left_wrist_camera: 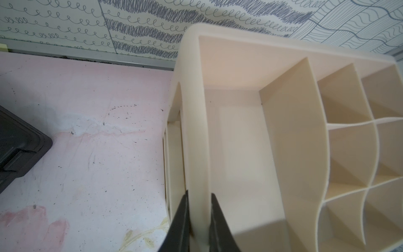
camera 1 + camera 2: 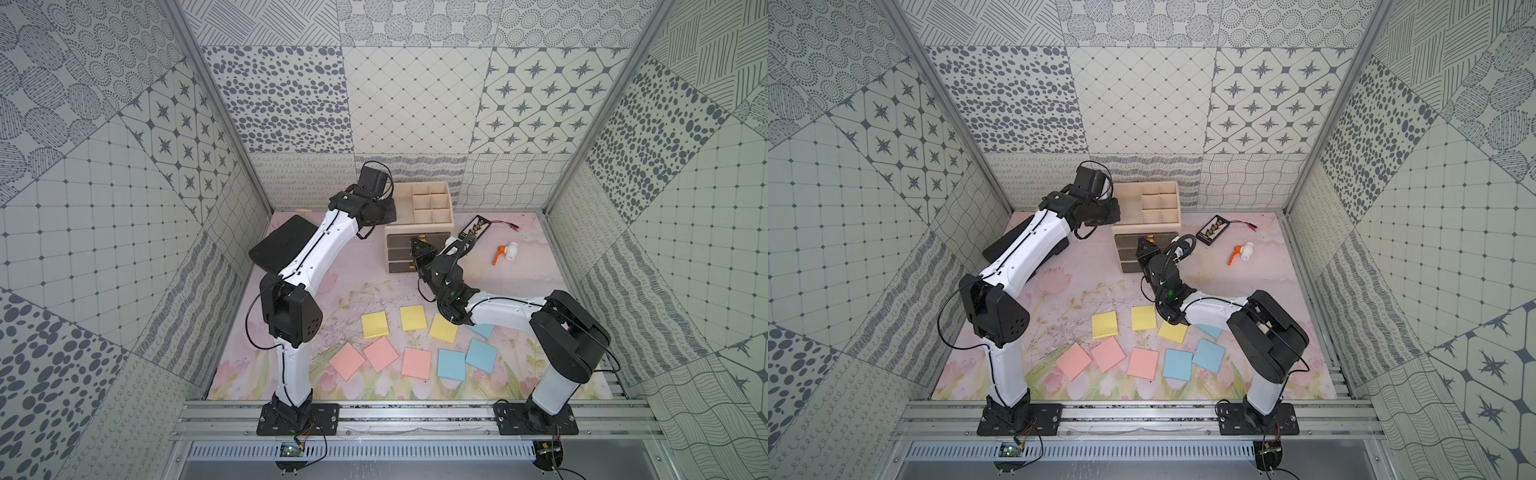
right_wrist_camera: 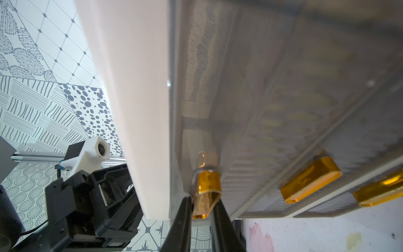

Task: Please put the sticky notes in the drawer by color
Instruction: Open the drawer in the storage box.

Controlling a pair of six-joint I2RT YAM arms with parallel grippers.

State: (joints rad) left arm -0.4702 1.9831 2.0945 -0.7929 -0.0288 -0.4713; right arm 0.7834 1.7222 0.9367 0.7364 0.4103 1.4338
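Floral pink mat (image 2: 374,291), patterned grey walls (image 2: 415,104)

Grey-patterned tile walls (image 2: 415,104) enclose a pink floral tabletop (image 2: 365,291).

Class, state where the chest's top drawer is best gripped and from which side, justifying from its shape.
Grip the gold handle of the top drawer, coming from the front of the chest. It is the only part jutting from the flat panel; the right gripper straddles it there.
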